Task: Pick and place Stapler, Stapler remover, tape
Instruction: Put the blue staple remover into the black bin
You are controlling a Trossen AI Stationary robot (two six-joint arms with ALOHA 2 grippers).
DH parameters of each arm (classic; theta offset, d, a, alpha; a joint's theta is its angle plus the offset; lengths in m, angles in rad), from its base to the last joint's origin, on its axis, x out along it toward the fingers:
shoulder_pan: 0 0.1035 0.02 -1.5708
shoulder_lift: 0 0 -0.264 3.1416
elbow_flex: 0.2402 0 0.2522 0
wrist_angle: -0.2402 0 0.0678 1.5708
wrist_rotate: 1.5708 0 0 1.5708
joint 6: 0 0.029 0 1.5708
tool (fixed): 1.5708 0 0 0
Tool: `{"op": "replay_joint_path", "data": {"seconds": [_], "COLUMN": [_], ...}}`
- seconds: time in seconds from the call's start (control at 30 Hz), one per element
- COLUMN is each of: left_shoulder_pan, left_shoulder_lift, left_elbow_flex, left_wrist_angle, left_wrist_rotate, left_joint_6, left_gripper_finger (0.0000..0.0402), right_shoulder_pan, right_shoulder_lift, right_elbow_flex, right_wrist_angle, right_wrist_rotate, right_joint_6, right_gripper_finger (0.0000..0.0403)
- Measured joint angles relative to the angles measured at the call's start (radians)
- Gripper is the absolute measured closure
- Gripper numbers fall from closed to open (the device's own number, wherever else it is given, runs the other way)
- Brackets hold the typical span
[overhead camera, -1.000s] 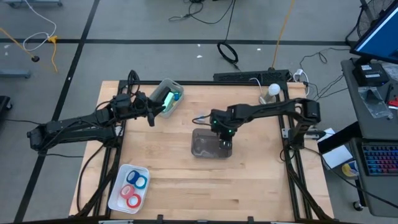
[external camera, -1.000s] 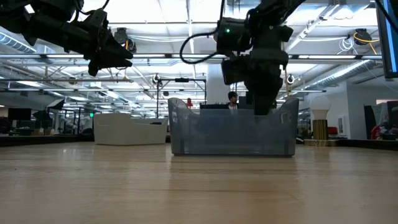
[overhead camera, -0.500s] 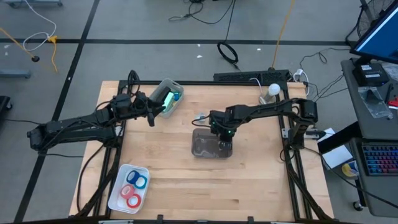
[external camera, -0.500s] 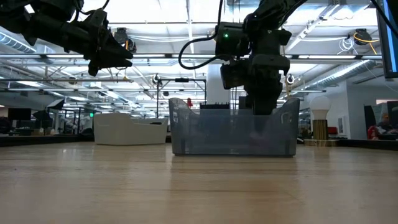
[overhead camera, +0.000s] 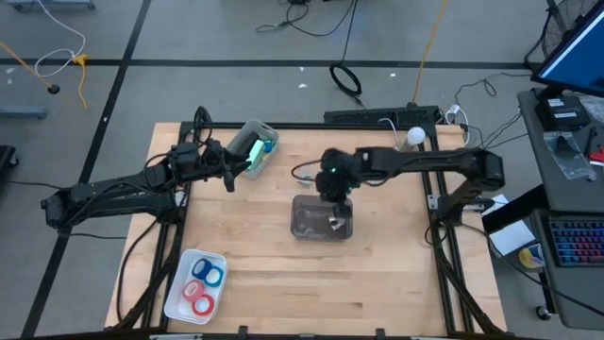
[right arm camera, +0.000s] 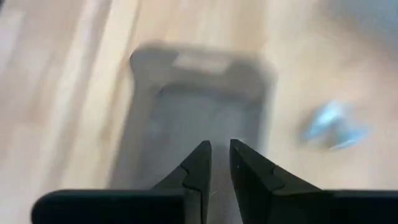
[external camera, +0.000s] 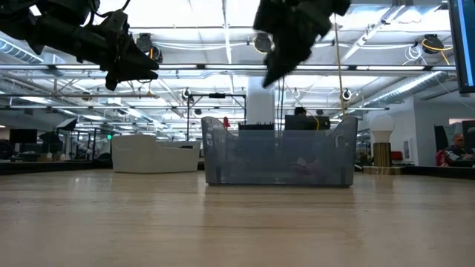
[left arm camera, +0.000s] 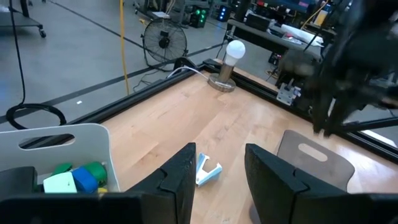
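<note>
Down at seven o'clock on the table [overhead camera: 396, 274], a white tray [overhead camera: 176, 293] carries the tape rolls [overhead camera: 200, 287], red and blue rings side by side. Mid-table sits a clear grey bin [overhead camera: 321, 219]; the right claw [overhead camera: 334, 192] hangs above its far rim, empty, fingers [right arm camera: 198, 167] a narrow slit apart. At ten o'clock, the left claw [overhead camera: 229, 178] hovers, fingers [left arm camera: 180, 177] apart, beside a white bin [overhead camera: 248, 144] of green and blue blocks. A pale blue staple remover [left arm camera: 208, 172] lies between the bins.
</note>
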Motion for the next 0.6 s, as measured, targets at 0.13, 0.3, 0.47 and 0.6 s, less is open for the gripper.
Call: {"op": "replay_joint_path", "data": {"seconds": [0.13,0.3,0.47,0.6], "left_shoulder_pan": [-0.002,-0.009,-0.013,-0.013], "left_shoulder_lift": [0.000,0.000,0.000,0.000], "left_elbow_flex": [0.000,0.000,0.000,0.000], "left_wrist_angle": [0.000,-0.002,-0.002,0.000], "left_wrist_rotate": [0.001,0.005,0.005,0.005], "left_joint_6": [0.002,0.002,-0.005,-0.013], "left_gripper_finger": [0.0265,0.0265,0.0266,0.0265], "right_shoulder_pan": [-0.021,-0.077,-0.154,-0.211], "right_shoulder_lift": [-0.027,0.029,0.129,0.211], "right_elbow_flex": [0.018,0.016,0.022,0.105], "right_wrist_angle": [0.161,0.268,0.259,0.150], "right_wrist_rotate": [0.184,0.219,0.156,0.042], "right_joint_6": [-0.145,-0.242,-0.216,-0.154], "right_gripper_finger": [0.0347,0.0337,0.0327,0.0318]}}
